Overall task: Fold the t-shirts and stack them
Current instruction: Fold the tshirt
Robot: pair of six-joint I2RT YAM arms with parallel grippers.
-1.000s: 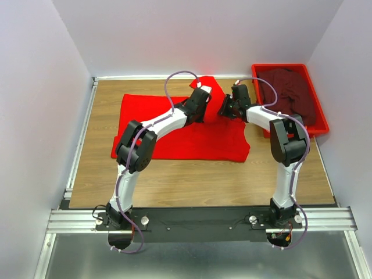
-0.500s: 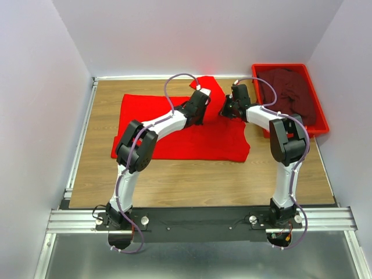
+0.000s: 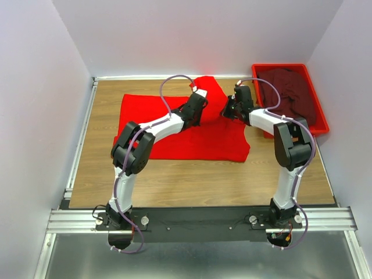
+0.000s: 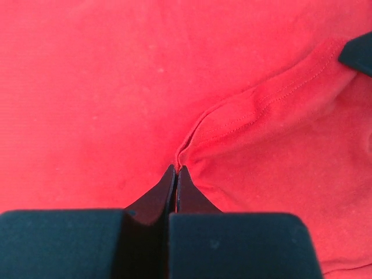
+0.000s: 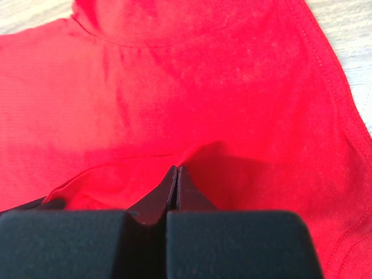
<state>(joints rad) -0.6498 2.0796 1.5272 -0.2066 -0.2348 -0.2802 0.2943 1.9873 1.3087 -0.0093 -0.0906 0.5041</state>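
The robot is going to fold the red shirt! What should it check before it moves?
1. Left gripper pinching the red t-shirt: ok, shut with cloth puckered at its tips.
2. Right gripper pinching the same shirt: ok, shut on a fold.
3. How many cloth layers each pinch caught: cannot tell.
4. Grippers apart from each other: ok, a gap shows from above.
5. Maroon t-shirt out of the way: ok, it lies in the red tray.
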